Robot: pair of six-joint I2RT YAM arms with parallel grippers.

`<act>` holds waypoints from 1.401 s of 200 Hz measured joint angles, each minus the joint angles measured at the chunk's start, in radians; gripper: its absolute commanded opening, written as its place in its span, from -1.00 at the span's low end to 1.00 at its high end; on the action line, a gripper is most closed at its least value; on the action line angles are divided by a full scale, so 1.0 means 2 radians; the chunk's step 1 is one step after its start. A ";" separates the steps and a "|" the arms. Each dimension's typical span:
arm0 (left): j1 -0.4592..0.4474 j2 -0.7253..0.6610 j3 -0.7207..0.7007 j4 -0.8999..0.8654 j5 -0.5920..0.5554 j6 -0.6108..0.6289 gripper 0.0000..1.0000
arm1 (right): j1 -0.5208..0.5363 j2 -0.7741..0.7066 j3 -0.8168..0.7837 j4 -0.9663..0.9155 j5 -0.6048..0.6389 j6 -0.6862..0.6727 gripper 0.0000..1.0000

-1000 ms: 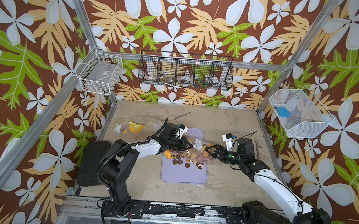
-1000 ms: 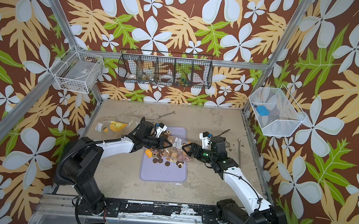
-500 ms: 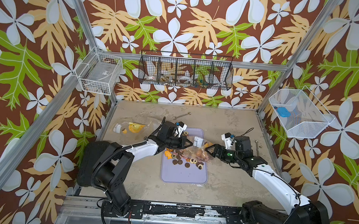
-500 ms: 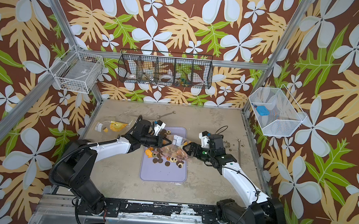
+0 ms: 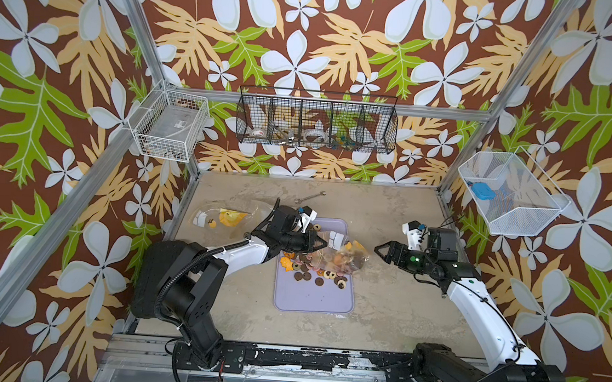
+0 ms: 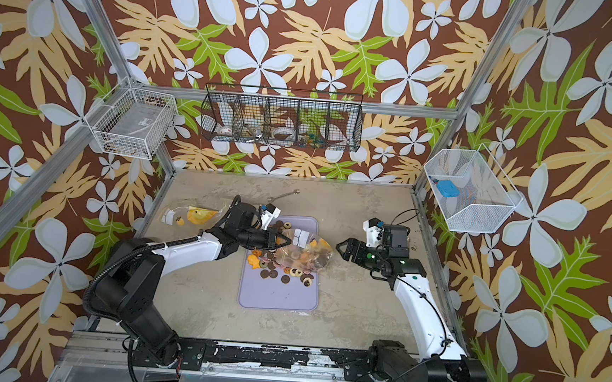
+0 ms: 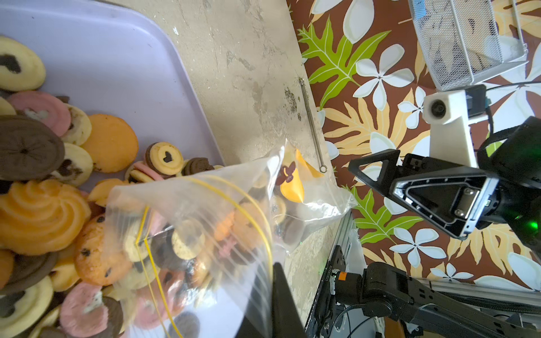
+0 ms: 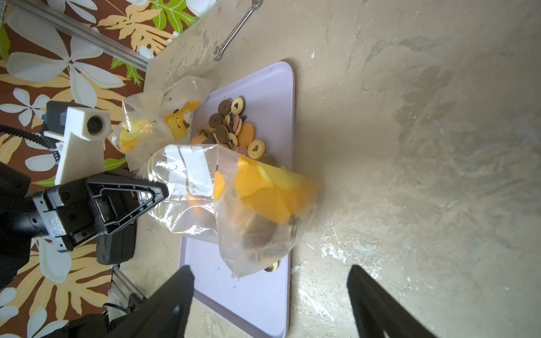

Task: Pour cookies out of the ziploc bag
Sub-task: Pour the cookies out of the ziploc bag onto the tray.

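While the left gripper (image 5: 324, 243) stays clamped shut on the ziploc bag (image 5: 342, 255), both top views show the change: the right gripper (image 5: 379, 252), which was at the bag's far end a second ago, has backed off. It now hangs just beside that end, apart from it. The bag slumps across the right edge of the lilac tray (image 5: 311, 299), and loose cookies (image 5: 310, 271) lie scattered on the tray beside it.

From the left wrist camera, the bag's yellow-lined mouth (image 7: 187, 204) gapes toward a heap of spilled cookies (image 7: 44, 210). Many more are still packed inside the clear plastic.

From the right wrist camera, the right gripper's two black fingers (image 8: 175, 298) stand wide apart with nothing between them. The left gripper (image 8: 164, 190) pinches the bag beside its white label.

With only one arm holding, the bag's closed end has nothing lifting it. The pour looks only partly done, and that end probably needs grasping again.
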 measured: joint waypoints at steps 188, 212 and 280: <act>0.000 -0.006 0.002 -0.001 0.009 0.000 -1.00 | 0.077 0.093 0.015 0.024 -0.009 0.041 -1.00; 0.000 -0.007 0.002 -0.001 0.010 0.001 -1.00 | 0.077 0.086 0.027 0.016 0.000 0.035 -1.00; 0.001 -0.002 -0.001 0.028 0.033 -0.018 -1.00 | 0.079 0.064 0.077 -0.016 0.013 0.021 -1.00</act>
